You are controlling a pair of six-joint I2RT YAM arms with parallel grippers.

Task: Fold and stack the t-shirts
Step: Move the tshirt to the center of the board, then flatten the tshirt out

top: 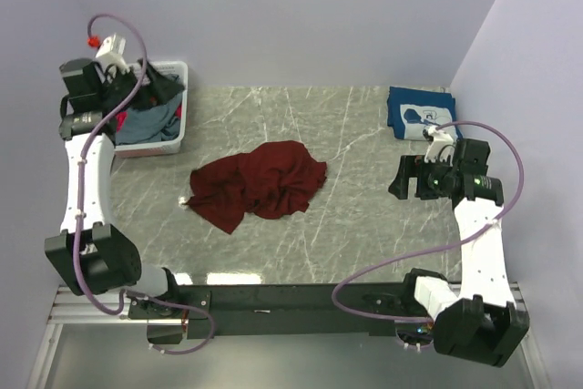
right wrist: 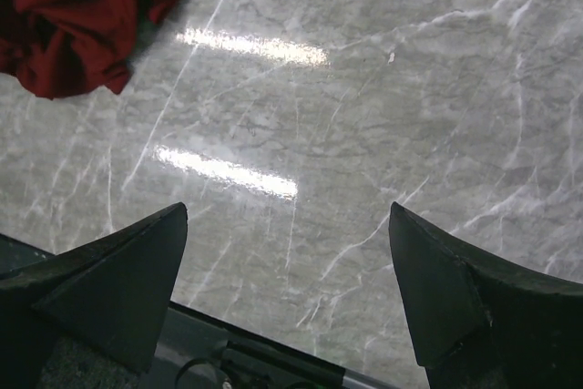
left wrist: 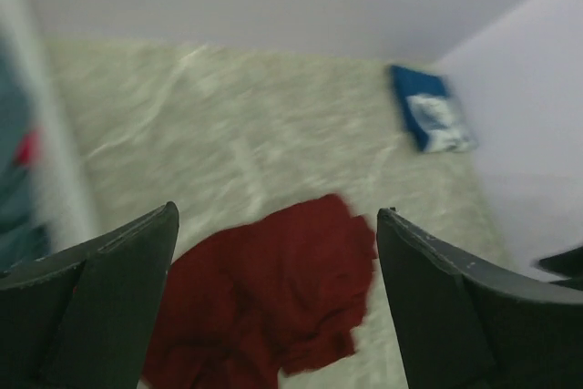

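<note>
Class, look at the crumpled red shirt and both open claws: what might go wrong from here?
The red shirt lies bunched, so a claw may pinch several layers and drag it instead of spreading it. The left claw hangs by the basket holding loose shirts; reaching in may lift more than one.

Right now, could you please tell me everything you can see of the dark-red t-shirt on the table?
The dark-red t-shirt is plain, soft cloth, crumpled in an unfolded heap near the middle of the marbled table. A small white bit, perhaps a label, shows at its left edge. Only the table touches it.
</note>
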